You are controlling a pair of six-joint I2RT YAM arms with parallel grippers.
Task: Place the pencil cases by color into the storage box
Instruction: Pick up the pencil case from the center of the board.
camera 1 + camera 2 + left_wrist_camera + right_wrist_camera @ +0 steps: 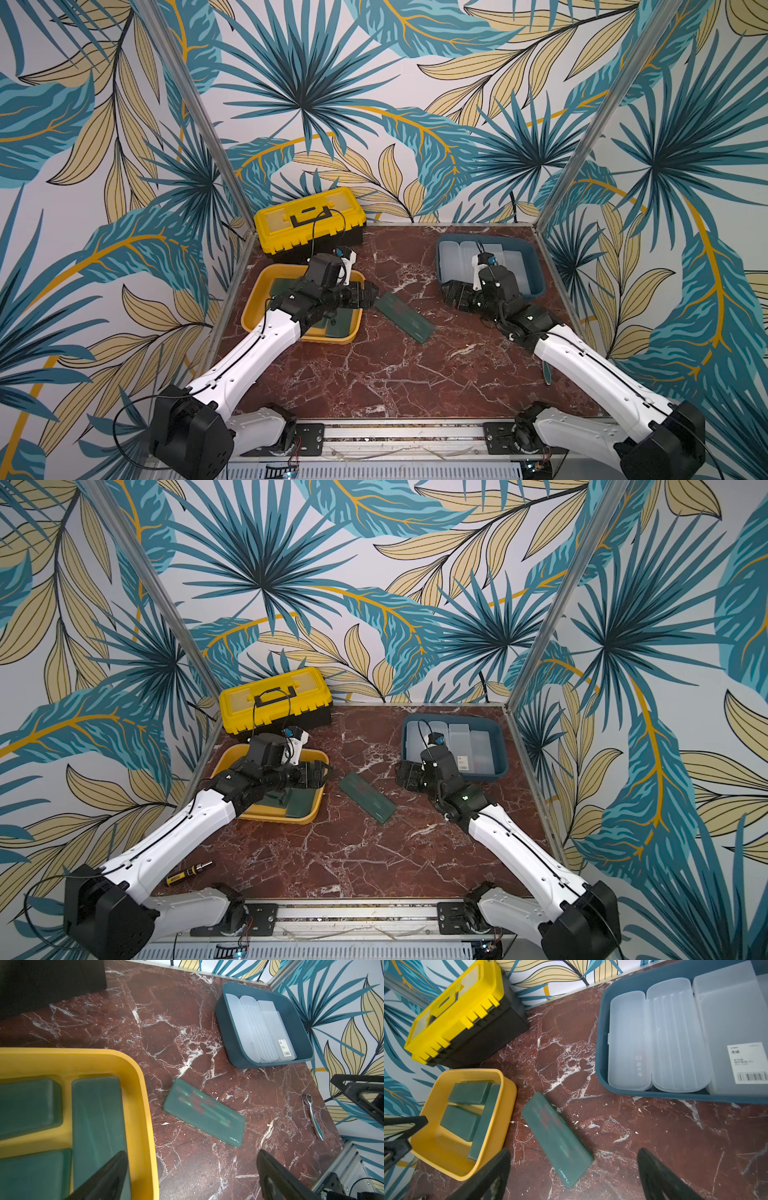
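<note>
One dark green pencil case lies flat and askew on the marble table between the two boxes, also seen in the left wrist view and the right wrist view. The yellow storage box holds dark green cases. The blue storage box holds frosted white cases. My left gripper hangs open over the yellow box's inner rim, left of the loose case. My right gripper is open and empty, right of it.
A yellow-and-black toolbox stands at the back left behind the yellow box. A small screwdriver lies near the front left edge. A silver-and-teal tool lies by the right wall. Patterned walls close in three sides.
</note>
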